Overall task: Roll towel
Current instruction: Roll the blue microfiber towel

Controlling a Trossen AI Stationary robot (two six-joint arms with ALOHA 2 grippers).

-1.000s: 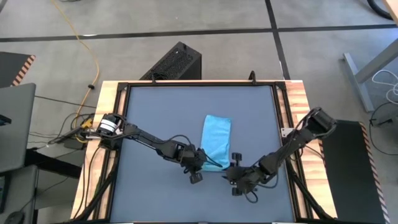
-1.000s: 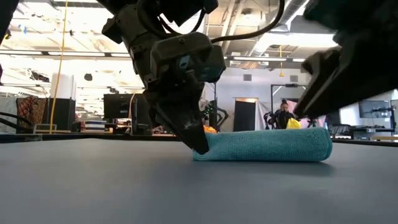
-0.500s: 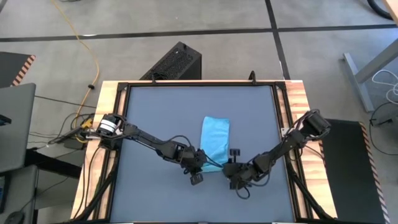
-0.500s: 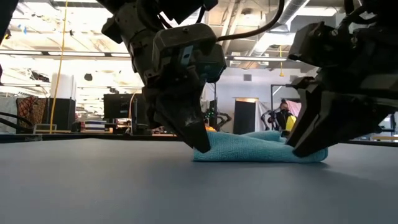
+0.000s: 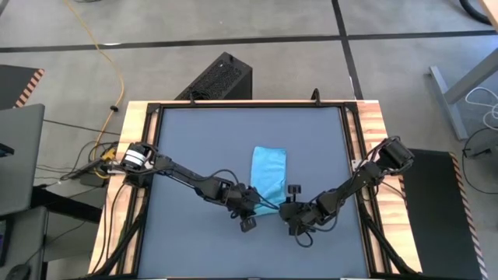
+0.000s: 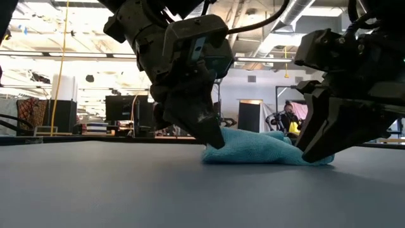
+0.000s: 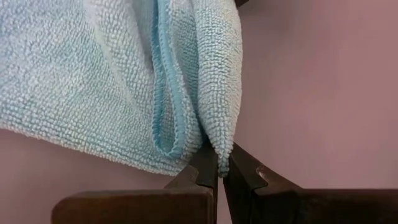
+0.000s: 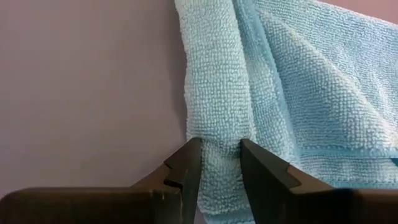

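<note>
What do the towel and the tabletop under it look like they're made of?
The towel looks like soft microfibre or terry cloth: a looped, nubby pile, a stitched hem, and limp folds where both grippers pinch it. The tabletop appears to be a smooth matte dark grey mat or laminate; which one isn't clear.

Open industrial lab hall, concrete floor with taped lines, exposed ceiling ducts, distant workstations

Grey concrete floor with a yellow cable, bright workshop ceiling lights beyond.
</note>
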